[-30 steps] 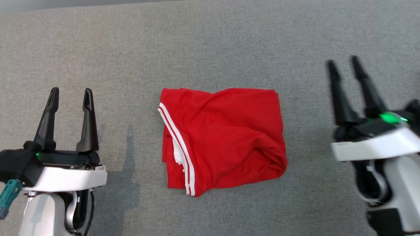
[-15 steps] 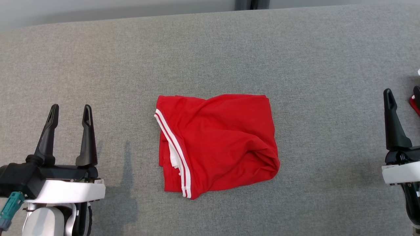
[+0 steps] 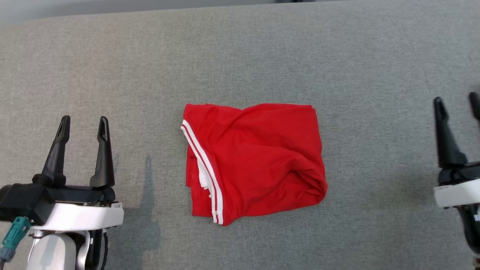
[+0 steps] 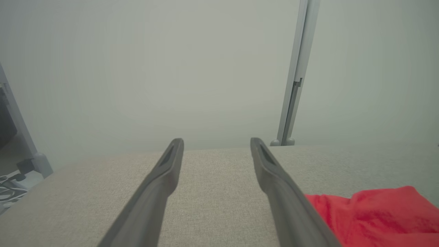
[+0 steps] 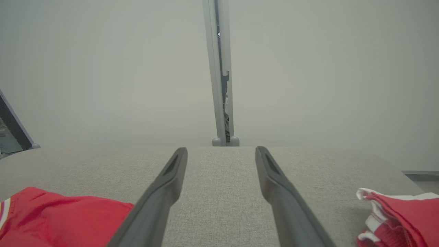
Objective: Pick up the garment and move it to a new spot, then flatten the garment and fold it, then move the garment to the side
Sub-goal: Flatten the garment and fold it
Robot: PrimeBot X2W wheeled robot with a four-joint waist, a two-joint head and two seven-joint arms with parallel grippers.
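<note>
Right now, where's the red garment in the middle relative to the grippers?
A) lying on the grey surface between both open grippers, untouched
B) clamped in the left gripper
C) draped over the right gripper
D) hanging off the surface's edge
A: the red garment lies on the grey surface, with the left gripper and the right gripper both open and standing apart from it on either side.
</note>
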